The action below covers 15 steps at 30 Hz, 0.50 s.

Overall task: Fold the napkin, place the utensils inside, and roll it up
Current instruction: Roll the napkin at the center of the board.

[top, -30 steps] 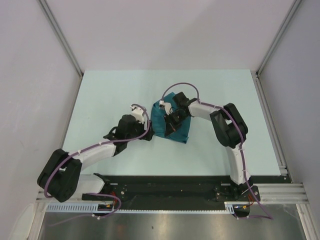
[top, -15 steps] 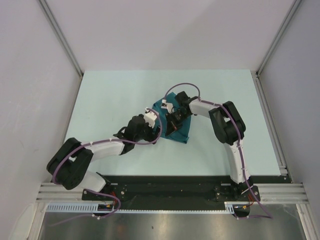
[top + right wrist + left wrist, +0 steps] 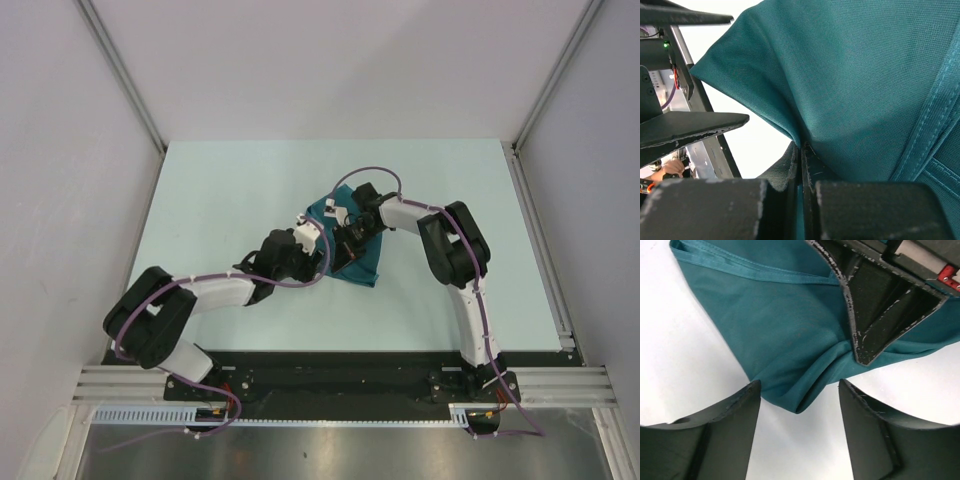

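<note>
Dark teal napkin (image 3: pixel 790 325), pale mint table (image 3: pixel 220 190), grey walls (image 3: pixel 60 150)

The top external camera sits high above and behind the arm bases. It looks down and toward the far wall from a distance, so the whole table (image 3: pixel 220 190) and both arms fit in.

The left wrist camera rides low and close. It looks out between the fingers (image 3: pixel 720 435) of the left gripper (image 3: pixel 800 390) at a corner of the napkin (image 3: pixel 775 325), with the right gripper (image 3: pixel 862 357) entering from the top right.

The right wrist camera is nearer still. Cloth fills most of its frame above the right gripper, and it faces left toward the left gripper.

All three views share the napkin's left part, where the two grippers meet.
</note>
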### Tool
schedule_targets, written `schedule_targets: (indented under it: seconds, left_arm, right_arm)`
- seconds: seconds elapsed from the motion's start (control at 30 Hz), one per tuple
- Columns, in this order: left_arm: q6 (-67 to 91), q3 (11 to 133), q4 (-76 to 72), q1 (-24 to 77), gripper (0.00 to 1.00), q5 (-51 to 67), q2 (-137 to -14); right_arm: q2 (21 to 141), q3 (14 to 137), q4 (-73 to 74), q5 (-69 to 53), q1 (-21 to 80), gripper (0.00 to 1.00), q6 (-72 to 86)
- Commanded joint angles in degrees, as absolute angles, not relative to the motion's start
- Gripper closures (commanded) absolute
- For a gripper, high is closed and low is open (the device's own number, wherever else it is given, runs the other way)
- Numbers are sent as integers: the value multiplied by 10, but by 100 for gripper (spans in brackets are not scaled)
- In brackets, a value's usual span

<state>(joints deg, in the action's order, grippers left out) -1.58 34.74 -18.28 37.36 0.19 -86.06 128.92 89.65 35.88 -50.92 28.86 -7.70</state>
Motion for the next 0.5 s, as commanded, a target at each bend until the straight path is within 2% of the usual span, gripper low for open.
schedule_targets:
  seconds: [0.0, 0.2, 0.3, 0.33, 0.4, 0.43, 0.47]
  left_arm:
    - [-22, 366, -206, 378, 36, 30, -867]
    - [-18, 374, -203, 378, 50, 29, -884]
    - [-15, 380, -199, 378, 69, 17, -895]
    - [-13, 382, -193, 378, 81, 14, -896]
    - [-10, 387, -191, 376, 92, 2, -901]
    - [-4, 388, -190, 374, 100, 2, -903]
    - [-4, 388, -188, 369, 100, 2, -903]
  right_arm:
    - [1314, 898, 389, -466, 283, 100, -87]
    - [1313, 899, 390, -469, 279, 100, -86]
    - [1312, 900, 390, -476, 279, 100, -85]
    - [1310, 900, 390, -479, 278, 100, -85]
    - [1305, 898, 387, -497, 274, 100, -84]
    - [1302, 897, 382, -503, 272, 95, -83]
    - [1292, 893, 381, -515, 269, 91, -81]
